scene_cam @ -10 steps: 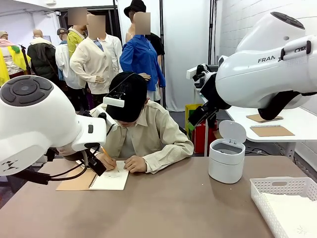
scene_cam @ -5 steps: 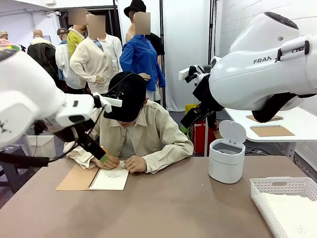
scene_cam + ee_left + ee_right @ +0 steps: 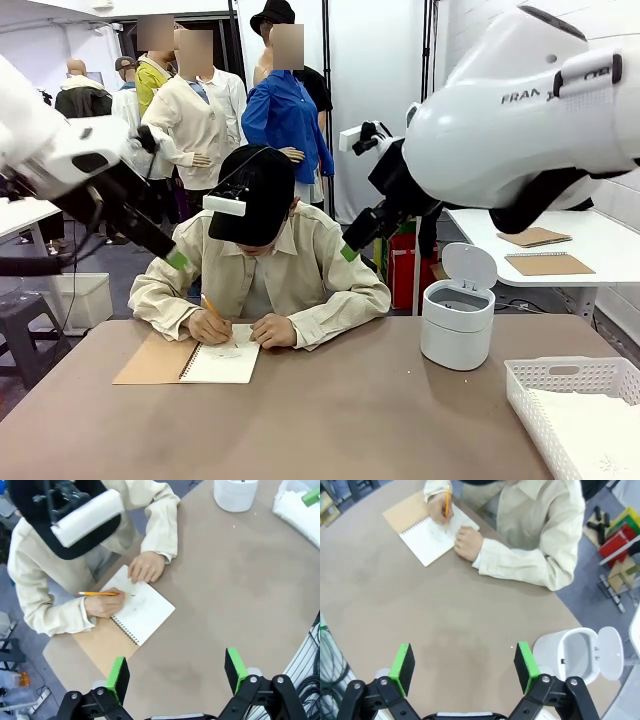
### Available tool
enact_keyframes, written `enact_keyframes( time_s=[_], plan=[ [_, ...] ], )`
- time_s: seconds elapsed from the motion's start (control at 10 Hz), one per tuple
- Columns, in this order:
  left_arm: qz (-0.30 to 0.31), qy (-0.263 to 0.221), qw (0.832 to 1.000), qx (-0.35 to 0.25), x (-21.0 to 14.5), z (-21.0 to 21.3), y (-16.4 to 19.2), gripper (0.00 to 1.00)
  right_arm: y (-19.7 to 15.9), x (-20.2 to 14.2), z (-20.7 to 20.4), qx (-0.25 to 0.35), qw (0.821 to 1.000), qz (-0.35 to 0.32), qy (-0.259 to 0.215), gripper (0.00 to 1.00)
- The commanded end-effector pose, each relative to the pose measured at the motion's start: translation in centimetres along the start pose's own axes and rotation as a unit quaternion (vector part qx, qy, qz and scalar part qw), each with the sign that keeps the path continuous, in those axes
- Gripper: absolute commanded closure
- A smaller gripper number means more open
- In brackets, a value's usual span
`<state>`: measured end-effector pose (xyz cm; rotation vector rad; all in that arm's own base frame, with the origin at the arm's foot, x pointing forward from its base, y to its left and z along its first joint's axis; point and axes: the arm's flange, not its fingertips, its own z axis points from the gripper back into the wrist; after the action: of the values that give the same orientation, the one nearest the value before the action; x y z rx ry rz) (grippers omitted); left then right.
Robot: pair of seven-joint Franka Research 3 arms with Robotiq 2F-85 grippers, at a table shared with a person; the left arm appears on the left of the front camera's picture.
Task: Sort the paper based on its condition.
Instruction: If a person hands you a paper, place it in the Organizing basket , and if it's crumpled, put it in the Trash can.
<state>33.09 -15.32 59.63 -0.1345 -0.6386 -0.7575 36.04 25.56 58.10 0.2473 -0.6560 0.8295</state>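
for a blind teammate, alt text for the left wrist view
Seen from above, a person writes with a pencil in an open spiral notebook on a brown table. The left gripper hangs open above the table, holding nothing.

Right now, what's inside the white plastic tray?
White paper lies in the tray. The tray's lattice wall and the picture's edge hide part of it, so I cannot count the sheets.

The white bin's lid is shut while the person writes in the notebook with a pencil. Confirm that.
No: the right wrist view shows the white bin with its lid flipped open. The person does write in the notebook with a pencil.
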Motion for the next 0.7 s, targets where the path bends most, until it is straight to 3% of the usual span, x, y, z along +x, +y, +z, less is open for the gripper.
enact_keyframes(
  time_s=[0.0,0.2,0.4,0.6],
  plan=[
    [-0.003,-0.010,1.000,-0.011,0.1,1.8,1.3,0.00,-0.3,2.3,0.3,0.002,1.000,-0.022,0.001,0.00],
    [-0.014,-0.004,0.999,-0.035,1.0,2.7,2.6,0.00,-0.1,4.1,1.2,-0.014,1.000,-0.020,0.000,0.00],
    [0.001,0.015,1.000,-0.015,1.5,2.4,2.6,0.00,-0.5,4.7,1.7,-0.027,1.000,-0.007,-0.003,0.00],
    [-0.003,-0.007,1.000,-0.012,0.9,3.0,2.0,0.00,-0.3,4.4,1.9,-0.015,1.000,-0.008,-0.016,0.00]
  ],
)
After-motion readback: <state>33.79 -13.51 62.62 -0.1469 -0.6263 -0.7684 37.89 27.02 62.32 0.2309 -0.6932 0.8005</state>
